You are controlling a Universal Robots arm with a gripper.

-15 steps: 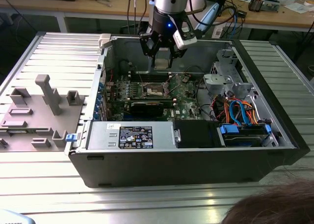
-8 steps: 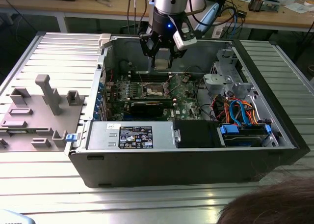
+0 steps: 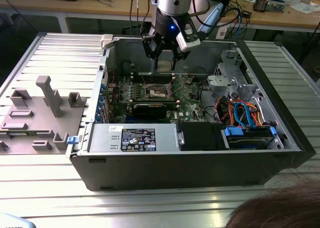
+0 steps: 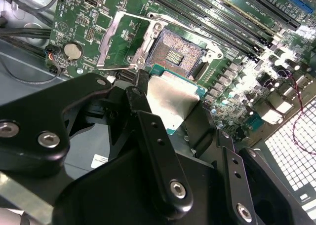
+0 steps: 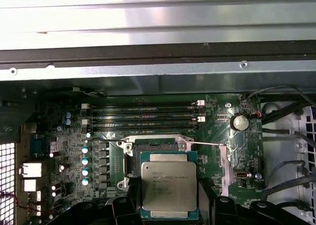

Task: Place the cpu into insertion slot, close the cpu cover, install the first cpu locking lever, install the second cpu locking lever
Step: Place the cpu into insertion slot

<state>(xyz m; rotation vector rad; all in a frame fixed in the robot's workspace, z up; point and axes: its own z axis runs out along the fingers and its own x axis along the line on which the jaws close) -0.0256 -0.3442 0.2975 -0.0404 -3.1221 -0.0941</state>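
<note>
Ribbed aluminium worktop, w/ open black metal pc case lying on its side across the middle, green motherboard facing up inside. Above the board, toward the worktop's far edge: black two-finger claw, drawn in narrow on small flat square silvery-tan cpu, pinched by opposite edges, metal top up. Hovers just beside the empty square insertion slot, apart from it, not touching; bare contact field on show in both wrist views. Thin silvery cpu cover frame flipped open next to the slot. Step in hand, prob.: no. 1, cpu into slot; nothing seated yet, cover not shut. Calls for, by my read: squaring chip edges to socket walls, keeping it level, lowering gently, no sideways drag over contacts, letting go only once flat.
</note>
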